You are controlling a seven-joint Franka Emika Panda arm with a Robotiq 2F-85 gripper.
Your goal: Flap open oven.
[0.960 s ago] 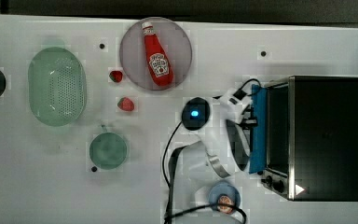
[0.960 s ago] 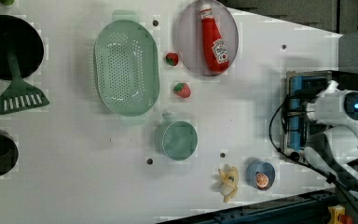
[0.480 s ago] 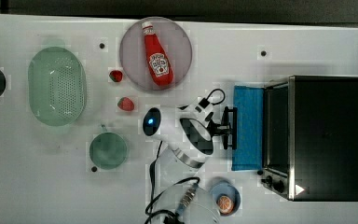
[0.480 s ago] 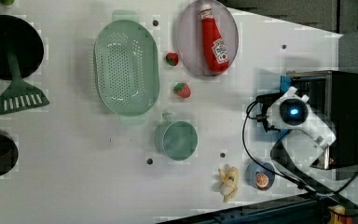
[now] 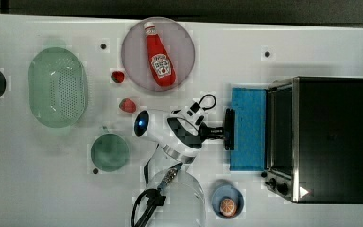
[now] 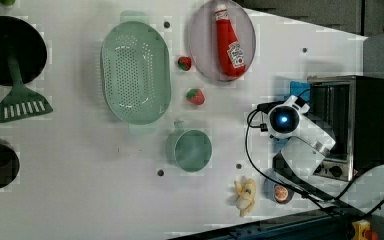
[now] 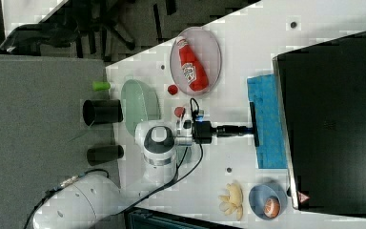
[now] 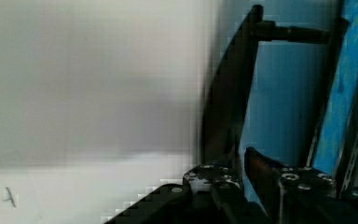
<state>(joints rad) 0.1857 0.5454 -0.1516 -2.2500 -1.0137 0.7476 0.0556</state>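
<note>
The top view looks straight down on the white desk from high up, with the end effector near the middle. The left view, also overhead, takes in more desk away from the end effector. The right view looks down obliquely, including floor. The wrist view sits close behind the end effector. All share the oven door.
</note>
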